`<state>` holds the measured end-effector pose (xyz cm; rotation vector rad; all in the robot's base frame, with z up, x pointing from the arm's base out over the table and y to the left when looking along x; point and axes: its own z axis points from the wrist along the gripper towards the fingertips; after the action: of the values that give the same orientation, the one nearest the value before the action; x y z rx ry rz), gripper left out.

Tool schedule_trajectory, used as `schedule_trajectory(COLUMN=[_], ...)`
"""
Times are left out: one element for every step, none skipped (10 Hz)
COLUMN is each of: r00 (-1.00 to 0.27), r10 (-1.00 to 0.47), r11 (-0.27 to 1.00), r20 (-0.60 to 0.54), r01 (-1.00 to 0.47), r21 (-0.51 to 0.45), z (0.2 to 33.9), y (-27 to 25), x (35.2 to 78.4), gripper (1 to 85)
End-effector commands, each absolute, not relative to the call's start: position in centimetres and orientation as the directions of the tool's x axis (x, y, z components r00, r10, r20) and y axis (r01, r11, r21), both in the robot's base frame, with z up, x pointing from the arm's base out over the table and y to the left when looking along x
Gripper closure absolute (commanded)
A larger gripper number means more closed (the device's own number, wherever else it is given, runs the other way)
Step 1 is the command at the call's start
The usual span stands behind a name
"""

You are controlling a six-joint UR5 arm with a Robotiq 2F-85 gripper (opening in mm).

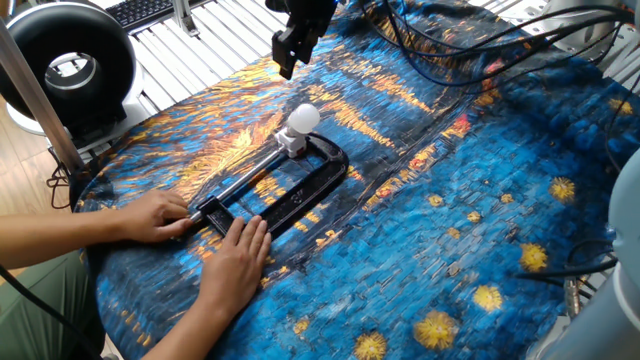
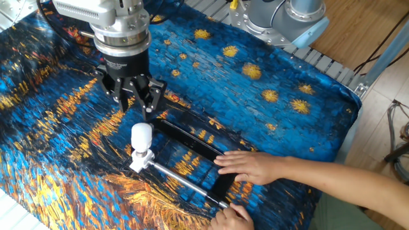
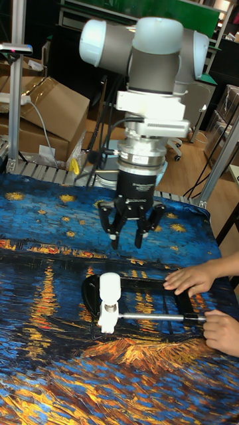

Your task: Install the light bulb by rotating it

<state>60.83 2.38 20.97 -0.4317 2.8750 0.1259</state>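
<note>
The light bulb (image 1: 303, 118) (image 2: 141, 133) (image 3: 109, 285) is small, round and frosted white, standing upright in a white socket block (image 1: 293, 143) (image 2: 140, 160). The block sits at the end of a black C-clamp (image 1: 300, 192) (image 2: 192, 137) lying on the painted cloth. My gripper (image 1: 288, 52) (image 2: 136, 105) (image 3: 129, 239) hangs open above and just behind the bulb, apart from it, with nothing between its fingers. A person's two hands (image 1: 160, 215) (image 2: 252, 166) (image 3: 192, 279) hold the clamp's other end.
A black round fan (image 1: 65, 65) stands off the table's left corner. Cables (image 1: 450, 40) cross the cloth at the back. The arm's base (image 2: 281, 19) is at the table's far edge. Cardboard boxes (image 3: 46, 113) sit behind the table.
</note>
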Motion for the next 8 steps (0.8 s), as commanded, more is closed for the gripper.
schedule_trajectory(r00=[-0.923, -0.92, -0.915, -0.914, -0.91, -0.908, -0.9, -0.891], r10=[-0.281, -0.282, -0.278, -0.274, -0.277, -0.278, -0.283, -0.289], r11=[0.95, 0.951, 0.95, 0.95, 0.949, 0.948, 0.944, 0.94], r20=[-0.263, -0.274, -0.291, -0.3, -0.308, -0.314, -0.331, -0.349], r01=[-0.306, -0.307, -0.307, -0.306, -0.31, -0.312, -0.322, -0.333], r21=[0.06, 0.05, 0.058, 0.066, 0.064, 0.064, 0.069, 0.072], z=[20.4, 19.8, 18.9, 18.4, 18.0, 17.7, 17.1, 16.6], y=[0.8, 0.7, 1.1, 1.5, 1.6, 1.8, 2.1, 2.2], x=[59.7, 59.8, 59.9, 59.9, 60.0, 60.3, 60.6, 61.0], gripper=[36.0, 36.0, 36.0, 36.0, 36.0, 36.0, 36.0, 35.7])
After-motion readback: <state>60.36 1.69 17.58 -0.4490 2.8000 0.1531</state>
